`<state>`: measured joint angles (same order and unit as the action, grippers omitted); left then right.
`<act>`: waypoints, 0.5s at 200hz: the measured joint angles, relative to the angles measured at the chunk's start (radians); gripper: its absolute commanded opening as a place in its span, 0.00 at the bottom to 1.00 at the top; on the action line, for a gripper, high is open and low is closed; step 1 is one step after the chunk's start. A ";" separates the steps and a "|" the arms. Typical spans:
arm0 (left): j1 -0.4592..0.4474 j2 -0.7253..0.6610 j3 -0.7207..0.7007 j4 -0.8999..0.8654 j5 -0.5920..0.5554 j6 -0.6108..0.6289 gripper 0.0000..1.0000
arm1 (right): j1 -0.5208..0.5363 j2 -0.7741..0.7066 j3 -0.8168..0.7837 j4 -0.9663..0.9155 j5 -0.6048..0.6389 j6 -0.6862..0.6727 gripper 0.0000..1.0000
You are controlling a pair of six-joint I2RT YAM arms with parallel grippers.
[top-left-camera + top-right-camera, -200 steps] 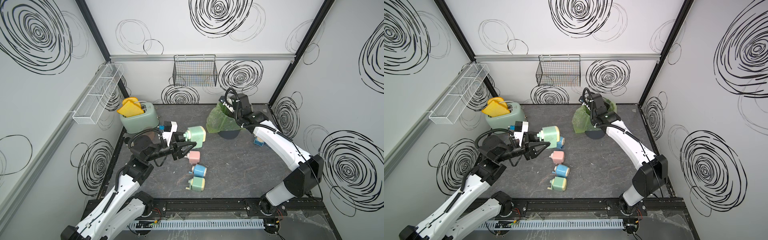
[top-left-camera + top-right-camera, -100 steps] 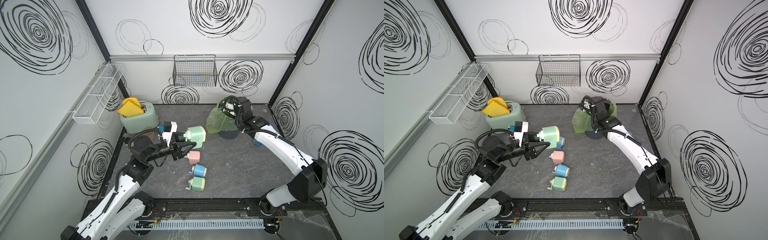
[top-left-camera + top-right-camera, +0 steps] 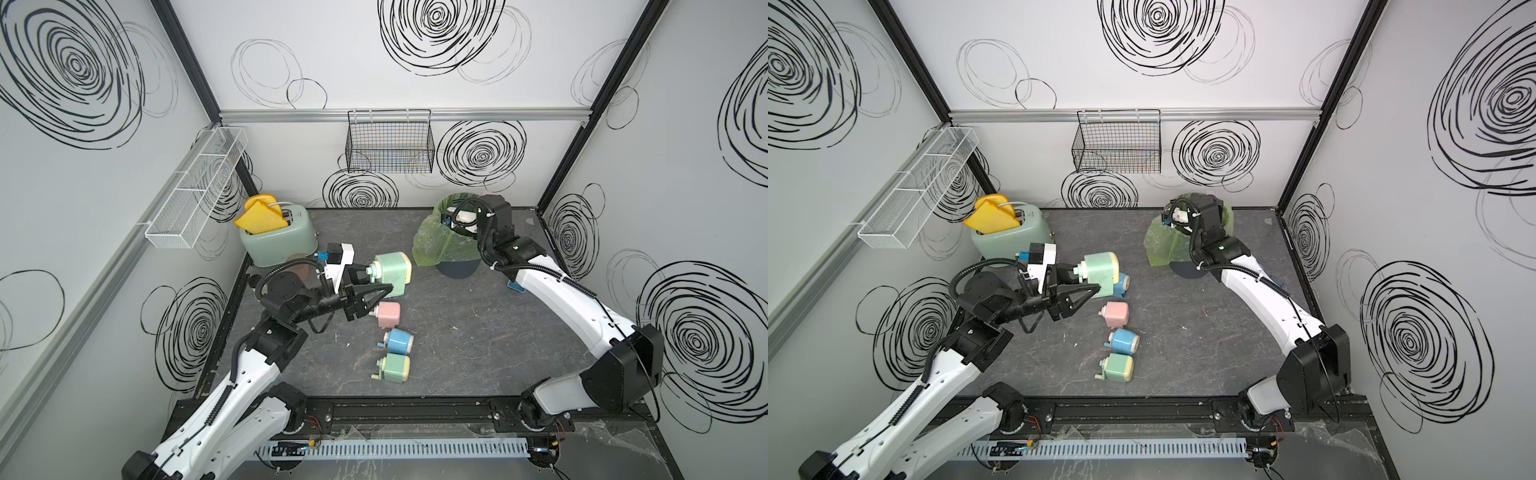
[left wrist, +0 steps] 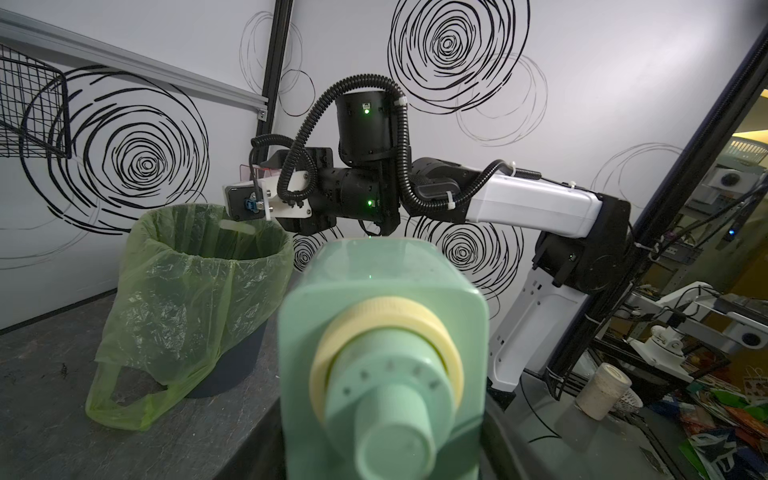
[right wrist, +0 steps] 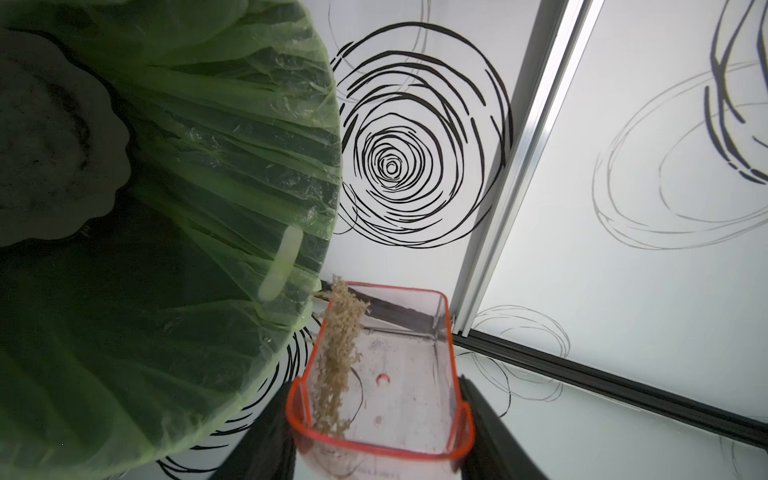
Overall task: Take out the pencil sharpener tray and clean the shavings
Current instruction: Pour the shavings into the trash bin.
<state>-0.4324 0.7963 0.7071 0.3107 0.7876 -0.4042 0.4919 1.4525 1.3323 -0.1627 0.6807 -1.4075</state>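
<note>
Clear plastic tray (image 5: 415, 395) with an orange-red rim is light, stiff, slick, so the right tool (image 5: 380, 419) clamped on its side walls seems right. It's tipped at the rim of the green-bagged bin (image 5: 291, 187), tan shavings (image 5: 336, 365) clinging along one wall. Left tool (image 3: 380, 282) grips the mint-green sharpener body (image 3: 395, 268).

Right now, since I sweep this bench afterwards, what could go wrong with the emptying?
1. The pale tan shavings cling along one wall of the clear orange-rimmed tray, beside the rim of the green-bagged bin; some may drop onto the dark table.
2. The large mint-green sharpener hangs in the left jaws; a slip could knock the small pink sharpener.
</note>
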 measured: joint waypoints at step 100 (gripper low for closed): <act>-0.005 0.000 -0.001 0.005 0.001 -0.003 0.41 | -0.026 -0.019 -0.065 0.058 -0.074 0.005 0.37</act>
<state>-0.4374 0.7959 0.7063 0.3161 0.7883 -0.4076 0.4656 1.4338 1.2671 -0.1043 0.6067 -1.4029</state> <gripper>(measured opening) 0.585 0.552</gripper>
